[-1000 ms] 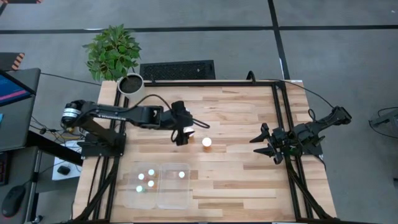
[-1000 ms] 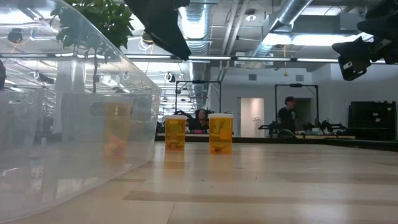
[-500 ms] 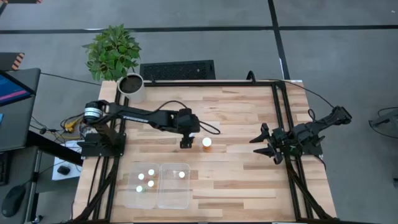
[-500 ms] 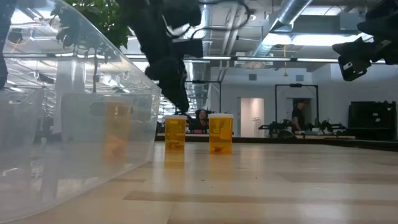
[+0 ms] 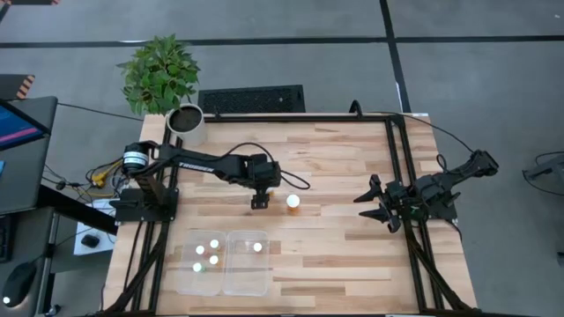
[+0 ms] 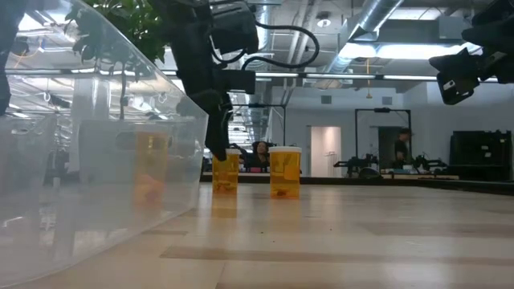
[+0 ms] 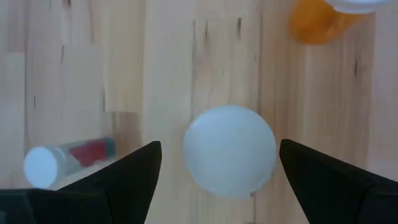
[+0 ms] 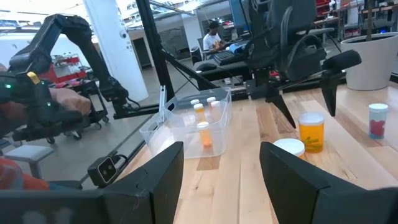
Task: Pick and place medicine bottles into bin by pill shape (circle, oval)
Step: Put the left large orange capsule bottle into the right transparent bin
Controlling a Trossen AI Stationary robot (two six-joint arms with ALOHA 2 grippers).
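Note:
An orange medicine bottle (image 6: pixel 226 172) with a white cap (image 7: pixel 230 151) stands on the wooden table. My left gripper (image 7: pixel 221 146) is open and points steeply down over it, one finger on each side of the cap with a gap on both sides. A second orange bottle (image 5: pixel 293 202) stands just to its right. A clear bottle with red contents (image 7: pixel 68 158) stands farther off. The clear two-compartment bin (image 5: pixel 264 282) sits near the front edge; its left compartment holds several bottles and its right holds one. My right gripper (image 5: pixel 377 208) is open and level at the table's right edge.
A white pot (image 5: pixel 185 119) with a green plant stands at the far left corner. Black frame rails (image 5: pixel 394 158) run along the table's right side. Bare wood lies between the two orange bottles and the right arm. People show in the room beyond the table.
My left gripper has come down and a little toward the near edge, tipping more steeply downward. It now stands around the cap of the left orange bottle, with its fingers as far apart as before. The bottles have stayed in place.

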